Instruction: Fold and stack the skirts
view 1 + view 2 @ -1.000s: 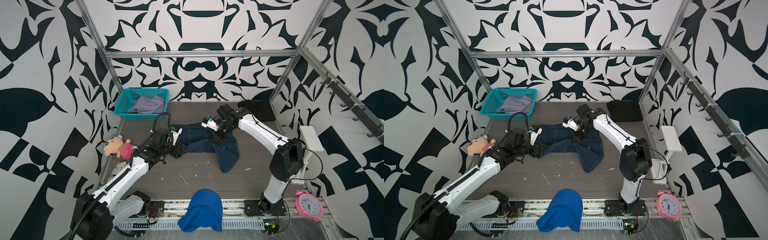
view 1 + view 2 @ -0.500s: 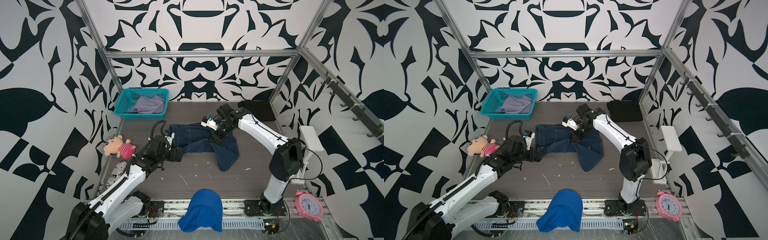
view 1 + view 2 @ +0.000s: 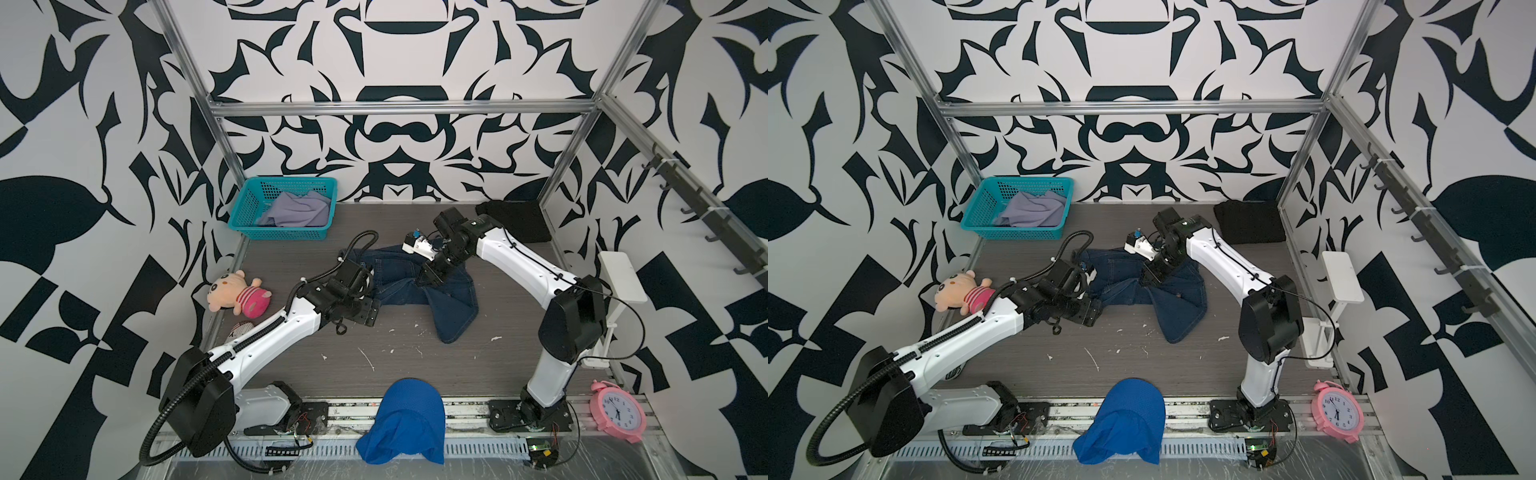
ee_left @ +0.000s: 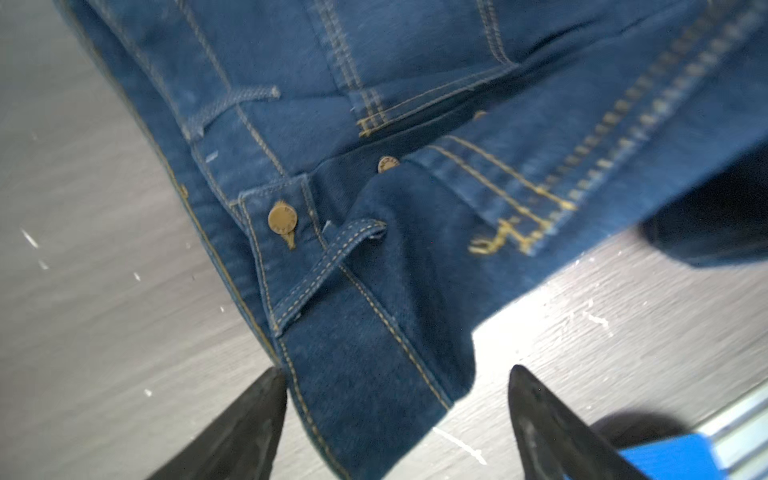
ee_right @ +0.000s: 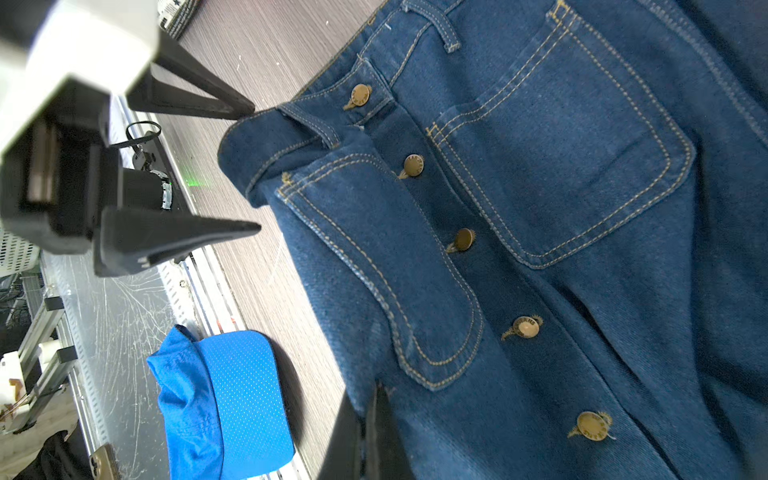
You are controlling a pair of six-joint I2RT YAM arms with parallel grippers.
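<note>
The dark blue denim skirt lies spread mid-table, buttons and pockets up. My left gripper is open, and the skirt's waistband corner lies loose between its fingers. In the right wrist view the left gripper stands open at that same corner. My right gripper is shut on the denim skirt's side edge below a pocket. The black skirt lies folded at the back right. The lavender-grey skirt sits crumpled in the teal basket.
A plush toy lies at the table's left edge. A bright blue cap hangs over the front rail. A pink clock stands front right, and a white shelf juts from the right wall.
My left gripper is open at the denim waistband and has moved further in toward mid-table. The waistband now lies flat on the table. My right gripper has stayed shut on the skirt.
</note>
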